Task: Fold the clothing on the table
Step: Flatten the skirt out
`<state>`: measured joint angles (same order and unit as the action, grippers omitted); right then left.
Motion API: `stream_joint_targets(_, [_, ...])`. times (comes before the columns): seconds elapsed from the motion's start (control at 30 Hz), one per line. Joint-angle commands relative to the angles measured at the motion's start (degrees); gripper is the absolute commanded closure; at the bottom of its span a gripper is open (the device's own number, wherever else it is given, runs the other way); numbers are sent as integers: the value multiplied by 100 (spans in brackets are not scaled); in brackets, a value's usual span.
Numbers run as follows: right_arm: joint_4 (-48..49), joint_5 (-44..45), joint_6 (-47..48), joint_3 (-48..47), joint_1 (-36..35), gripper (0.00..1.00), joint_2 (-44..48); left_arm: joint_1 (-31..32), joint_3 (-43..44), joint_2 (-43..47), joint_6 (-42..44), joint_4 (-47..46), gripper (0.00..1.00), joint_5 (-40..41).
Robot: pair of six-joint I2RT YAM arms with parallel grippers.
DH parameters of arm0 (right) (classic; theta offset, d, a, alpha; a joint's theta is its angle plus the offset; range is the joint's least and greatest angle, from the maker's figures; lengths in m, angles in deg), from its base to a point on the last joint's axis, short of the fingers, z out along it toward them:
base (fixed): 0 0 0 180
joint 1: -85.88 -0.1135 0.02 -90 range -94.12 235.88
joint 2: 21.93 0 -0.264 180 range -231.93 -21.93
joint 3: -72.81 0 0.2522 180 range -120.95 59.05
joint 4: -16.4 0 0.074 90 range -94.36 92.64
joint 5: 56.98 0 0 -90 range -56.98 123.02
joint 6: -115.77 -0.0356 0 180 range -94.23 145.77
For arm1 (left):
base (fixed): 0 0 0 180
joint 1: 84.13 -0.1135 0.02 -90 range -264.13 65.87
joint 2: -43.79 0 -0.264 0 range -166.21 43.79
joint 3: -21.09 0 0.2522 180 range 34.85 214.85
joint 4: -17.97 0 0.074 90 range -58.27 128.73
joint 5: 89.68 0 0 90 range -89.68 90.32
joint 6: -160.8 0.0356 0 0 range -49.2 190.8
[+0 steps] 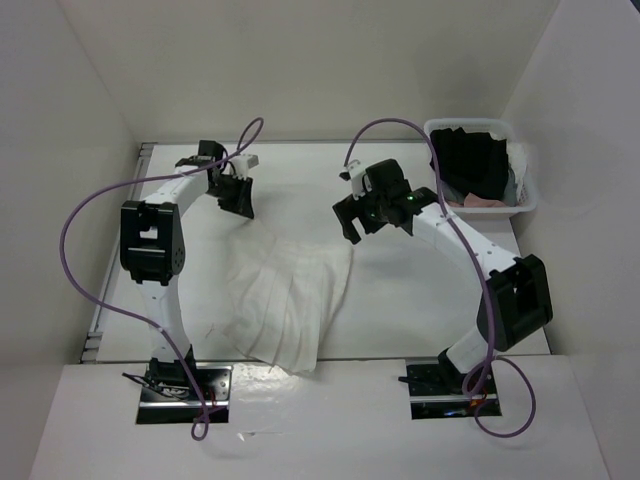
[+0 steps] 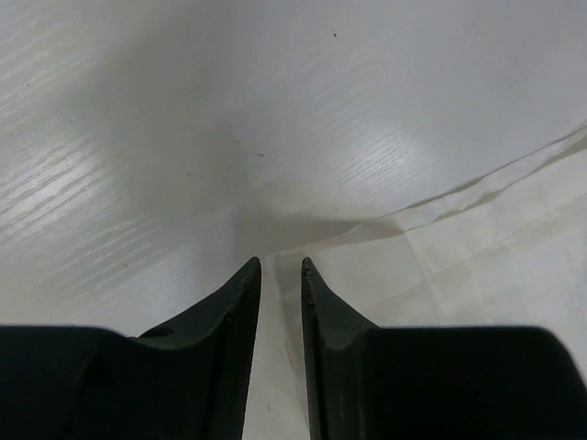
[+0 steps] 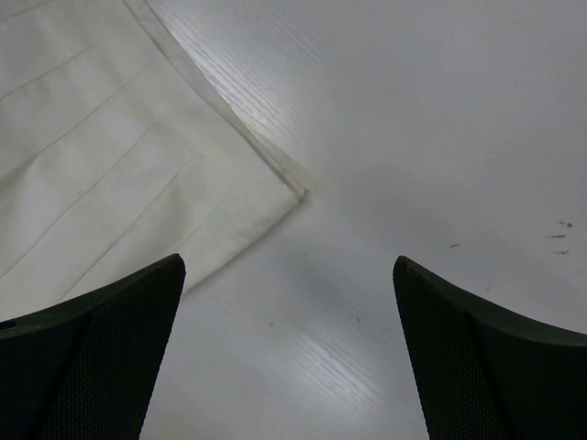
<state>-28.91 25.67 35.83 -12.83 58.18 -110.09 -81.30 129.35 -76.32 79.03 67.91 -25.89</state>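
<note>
My left pincer is nearly closed at the clothing, and it grips nothing; my right pincer is released. A bin sits in the desk's far-right corner.

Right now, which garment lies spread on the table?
The white pleated clothing, flat on the table; the black garment and pink cloth sit in the bin.

Left arm, jaws nearly together (right arm, wide)
</note>
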Motion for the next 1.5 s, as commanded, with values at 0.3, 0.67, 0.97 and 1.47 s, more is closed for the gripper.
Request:
stream_joint_targets(0.3, [307,-47,-118,-28,90,2,-202,-2,227,-3,1145,1127,37,-621])
stream_joint_targets(0.67, [360,-99,-119,24,90,2,-149,51,288,-56,1383,1303,57,-621])
stream_joint_targets(0.97, [360,-47,-119,130,90,2,-35,104,350,-302,1331,1303,70,-736])
stream_joint_targets(1.47, [272,15,-172,-142,90,6,-1256,104,236,207,1172,1198,100,-560])
